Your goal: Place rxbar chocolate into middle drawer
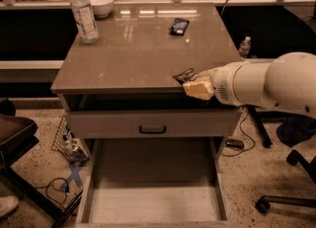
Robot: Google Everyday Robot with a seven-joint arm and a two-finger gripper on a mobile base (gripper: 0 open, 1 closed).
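Note:
The rxbar chocolate [184, 76], a small dark wrapper with pale lettering, sticks out of my gripper [193, 85]. The gripper is shut on it and holds it at the front right edge of the cabinet top, just above the surface. My white arm comes in from the right. The middle drawer [87, 197] is pulled out below, wide and pale, and its floor is bare. It lies lower than the gripper and nearer the camera.
A dark bluish glossy packet [179, 26] lies on the countertop [133, 54] at the back right. A water bottle [84, 14] and a white bowl [101, 4] stand at the back left. A closed drawer front with a dark handle [152, 129] sits above the open drawer. An office chair base [286, 192] is at the right.

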